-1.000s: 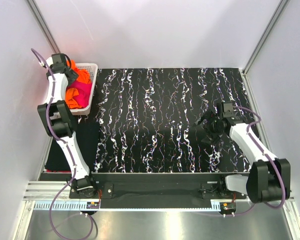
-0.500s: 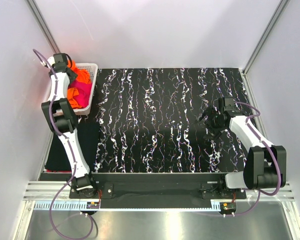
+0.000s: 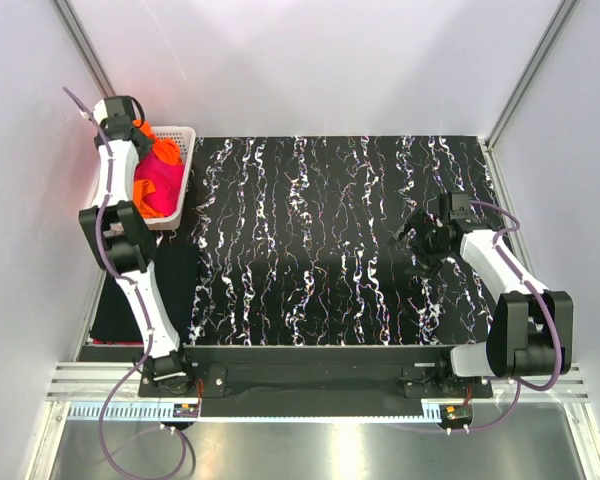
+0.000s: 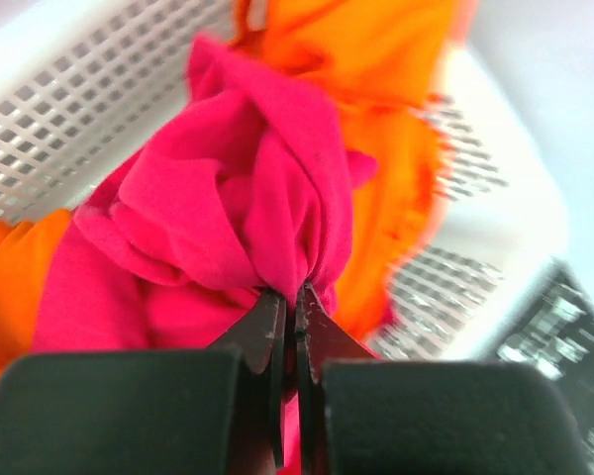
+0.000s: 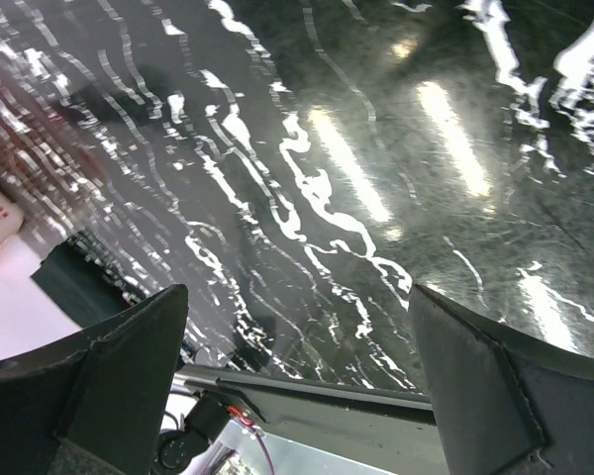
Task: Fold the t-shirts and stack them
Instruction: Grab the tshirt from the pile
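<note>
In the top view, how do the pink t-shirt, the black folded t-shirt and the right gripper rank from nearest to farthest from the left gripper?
1. The pink t-shirt, in the basket, pinched by the left gripper.
2. The black t-shirt, flat, left of the mat.
3. The right gripper, over the mat's right side.

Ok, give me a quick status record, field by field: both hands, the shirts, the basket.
left hand: shut on a fold of the pink t-shirt, over the basket
right hand: open, empty, above the right side of the mat
pink t-shirt: bunched up, in the basket
orange t-shirts: crumpled in the basket, beside and behind the pink one
basket: white lattice, at the mat's far left corner
folding: not yet begun; no shirt lies on the mat
</note>
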`<state>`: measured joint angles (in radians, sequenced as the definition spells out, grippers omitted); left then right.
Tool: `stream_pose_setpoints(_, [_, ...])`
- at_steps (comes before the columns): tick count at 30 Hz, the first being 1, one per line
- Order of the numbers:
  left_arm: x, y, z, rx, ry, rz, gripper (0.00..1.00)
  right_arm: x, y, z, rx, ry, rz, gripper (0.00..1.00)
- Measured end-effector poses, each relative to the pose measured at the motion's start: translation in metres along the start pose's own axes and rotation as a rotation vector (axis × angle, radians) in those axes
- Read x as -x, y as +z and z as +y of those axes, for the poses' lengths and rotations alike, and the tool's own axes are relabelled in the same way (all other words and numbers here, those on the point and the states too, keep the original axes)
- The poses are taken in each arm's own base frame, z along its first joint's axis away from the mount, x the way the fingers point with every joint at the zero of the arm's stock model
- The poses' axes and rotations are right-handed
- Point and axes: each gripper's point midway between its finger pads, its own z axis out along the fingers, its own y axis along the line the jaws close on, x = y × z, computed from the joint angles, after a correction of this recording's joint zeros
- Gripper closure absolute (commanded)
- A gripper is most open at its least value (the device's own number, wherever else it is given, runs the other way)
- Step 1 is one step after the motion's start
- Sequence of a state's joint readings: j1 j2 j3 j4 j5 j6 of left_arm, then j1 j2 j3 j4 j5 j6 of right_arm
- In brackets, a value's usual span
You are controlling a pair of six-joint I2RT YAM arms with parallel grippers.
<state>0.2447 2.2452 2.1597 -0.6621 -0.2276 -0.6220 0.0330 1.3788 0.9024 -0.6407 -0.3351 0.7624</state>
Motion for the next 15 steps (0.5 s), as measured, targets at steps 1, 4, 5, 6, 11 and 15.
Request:
stream_pose_setpoints(1, [0.004, -0.011, -0.006, -0.024, -0.001, -0.007, 1.0, 0.001, -0.001, 0.003, 0.009, -0.004, 0.002, 0.0])
stream_pose_setpoints(4, [0.02, -0.054, -0.029, -0.118, -0.019, -0.033, 1.0, 0.002, -0.004, 0.009, 0.03, -0.012, 0.005, 0.0])
stream_pose_setpoints(5, [0.026, -0.066, -0.036, -0.147, -0.028, -0.045, 1.0, 0.002, -0.004, 0.01, 0.033, -0.014, 0.005, 0.0])
stream_pose_setpoints(6, [0.032, -0.08, -0.043, -0.178, -0.038, -0.058, 1.0, 0.002, -0.004, 0.01, 0.035, -0.014, 0.006, 0.0])
stream_pose_setpoints(11, [0.053, -0.136, -0.06, -0.281, -0.07, -0.124, 1.0, -0.001, -0.005, 0.012, 0.046, -0.014, 0.017, 0.0])
stream_pose_setpoints(15, [0.062, -0.152, -0.062, -0.304, -0.073, -0.151, 1.0, -0.002, -0.009, 0.014, 0.057, -0.017, 0.016, 0.0])
